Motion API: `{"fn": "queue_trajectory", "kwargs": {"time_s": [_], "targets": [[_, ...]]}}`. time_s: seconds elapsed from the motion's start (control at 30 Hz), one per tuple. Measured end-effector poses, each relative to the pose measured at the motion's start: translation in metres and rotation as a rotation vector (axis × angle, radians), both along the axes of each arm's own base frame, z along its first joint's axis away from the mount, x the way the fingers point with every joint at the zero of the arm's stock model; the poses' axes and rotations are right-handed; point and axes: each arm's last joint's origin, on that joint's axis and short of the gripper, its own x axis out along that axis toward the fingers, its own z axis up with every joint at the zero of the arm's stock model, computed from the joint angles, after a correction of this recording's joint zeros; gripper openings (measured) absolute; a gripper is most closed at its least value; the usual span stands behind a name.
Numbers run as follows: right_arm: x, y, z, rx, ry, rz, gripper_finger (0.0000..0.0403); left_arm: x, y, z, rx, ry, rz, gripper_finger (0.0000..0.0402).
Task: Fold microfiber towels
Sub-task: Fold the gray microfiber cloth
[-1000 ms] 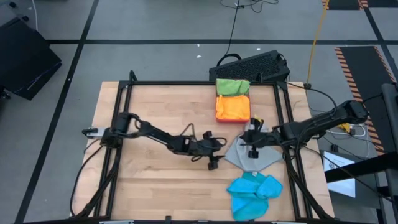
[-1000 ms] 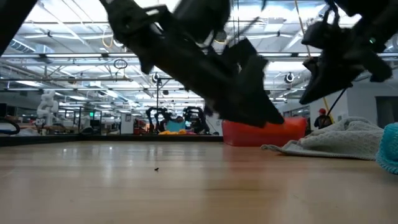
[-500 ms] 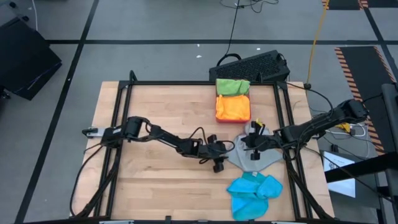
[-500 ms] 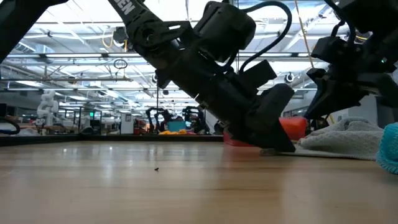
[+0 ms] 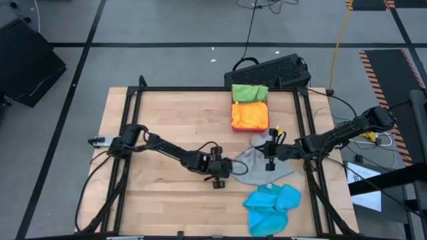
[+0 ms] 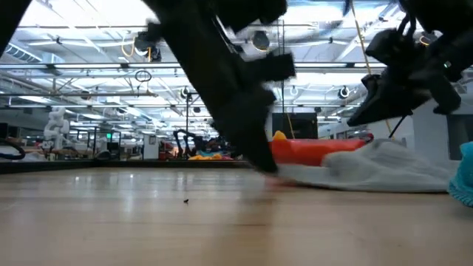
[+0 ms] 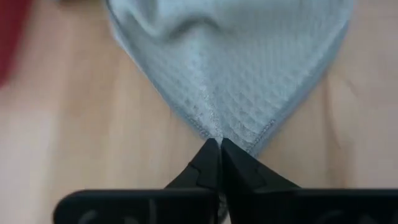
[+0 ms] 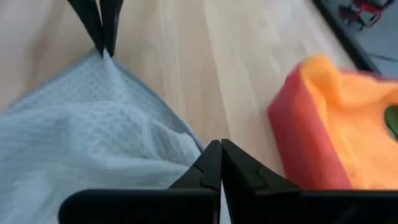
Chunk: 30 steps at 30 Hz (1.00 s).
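the left gripper (image 7: 219,144) has just closed on a corner of the soft grey waffle-weave microfiber towel (image 5: 257,167) mid-table, another corner being pinched shut by the right gripper (image 8: 220,147); limp and light, best held at corners.

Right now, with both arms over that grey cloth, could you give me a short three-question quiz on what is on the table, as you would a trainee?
1. True or false: the left pincer is shut on a corner of the grey cloth.
2. Which cloth lies nearest the table's front edge? A) the orange cloth B) the blue cloth C) the green cloth
3. Fill in: the orange cloth sits in a ___ tray.

Key: 1 true; 2 B; 3 red. The right pincer is shut on the grey cloth too.
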Motion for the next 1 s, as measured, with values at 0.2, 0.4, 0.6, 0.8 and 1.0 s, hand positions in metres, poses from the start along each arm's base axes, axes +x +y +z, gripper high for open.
{"fn": "queue_trajectory", "kwargs": {"time_s": [0.2,0.4,0.6,0.8,1.0], "targets": [[0.010,0.005,0.010,0.082,-0.134,0.068,0.0014,-0.044,-0.003,0.045,0.163,0.148,0.145,0.0017],[0.014,0.018,0.002,0.149,-0.094,0.223,0.0043,-0.085,-0.004,0.074,0.232,0.243,0.317,0.0007],[0.014,0.042,-0.016,0.227,-0.001,0.335,0.0071,-0.098,-0.016,0.079,0.263,0.243,0.358,0.0025],[0.021,0.065,-0.030,0.266,-0.041,0.328,0.0076,-0.092,-0.022,0.077,0.243,0.190,0.340,0.0023],[0.044,0.086,-0.037,0.239,-0.029,0.256,0.0109,-0.091,-0.022,0.078,0.245,0.183,0.318,0.0006]]}}
